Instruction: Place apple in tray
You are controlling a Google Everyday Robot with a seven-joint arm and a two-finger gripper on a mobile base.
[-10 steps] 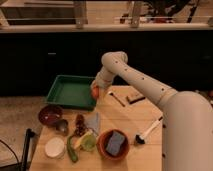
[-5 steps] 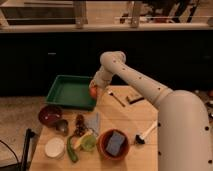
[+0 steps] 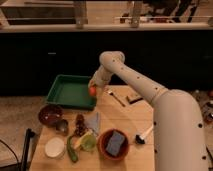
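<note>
While the arm is reaching across the wooden table [image 3: 125, 117] from the right, the gripper [image 3: 93, 86] is hanging at the right-hand edge of the green tray [image 3: 67, 91], its jaws closed on the apple [image 3: 92, 91], which is showing as a small red-orange ball at the fingertips. From this single camera view, the apple is sitting just over the tray's right rim, above the surface and not resting on anything, so the carrying step seems to be in hand and the release is not yet done. Nearer the front of the table, a dark red bowl [image 3: 50, 114] is standing left of a grape bunch [image 3: 79, 125], with a yellow-green fruit [image 3: 88, 142], a white dish [image 3: 54, 147] and an orange bowl [image 3: 114, 144] holding a blue-grey object lying closer to the camera, these last three well apart from the tray. The next move probably calls for shifting the gripper a little to the left, so the apple is clear of the flared side and over the tray's flat floor, then lowering and opening the jaws so the round fruit is not rolling back out over the rim.
</note>
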